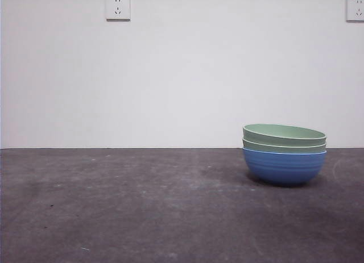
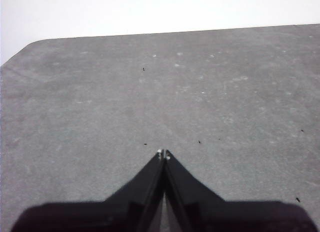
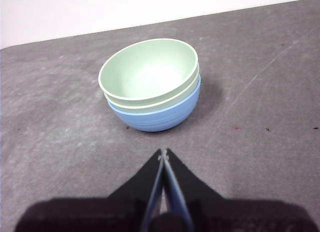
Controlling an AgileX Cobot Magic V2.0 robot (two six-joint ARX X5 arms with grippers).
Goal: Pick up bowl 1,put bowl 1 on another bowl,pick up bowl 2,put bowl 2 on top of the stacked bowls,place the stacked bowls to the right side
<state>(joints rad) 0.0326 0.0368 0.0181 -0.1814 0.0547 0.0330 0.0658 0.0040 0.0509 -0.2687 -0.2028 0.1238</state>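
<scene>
The right gripper [image 3: 163,153] is keeping its two black jaws pressed together, tips meeting with nothing between them, and it is hanging above the gray table [image 3: 260,157] near the stacked bowls [image 3: 150,84] without touching them. The left gripper [image 2: 163,154] is likewise showing its jaws closed tip to tip, holding nothing, and is facing only bare tabletop marked with small specks. Beyond the right gripper's tips, the stack is sitting upright on the table: the blue bowl [image 3: 155,116] is forming the base, and two pale green bowls are nesting inside it, the upper green bowl [image 3: 148,69] showing its hollow and light rim. In the front view the stack [image 1: 284,155] is resting toward the right side of the table, in front of a white wall [image 1: 182,75] that is carrying two power sockets, one [image 1: 118,7] near the top left and another [image 1: 355,8] at the top right edge.
</scene>
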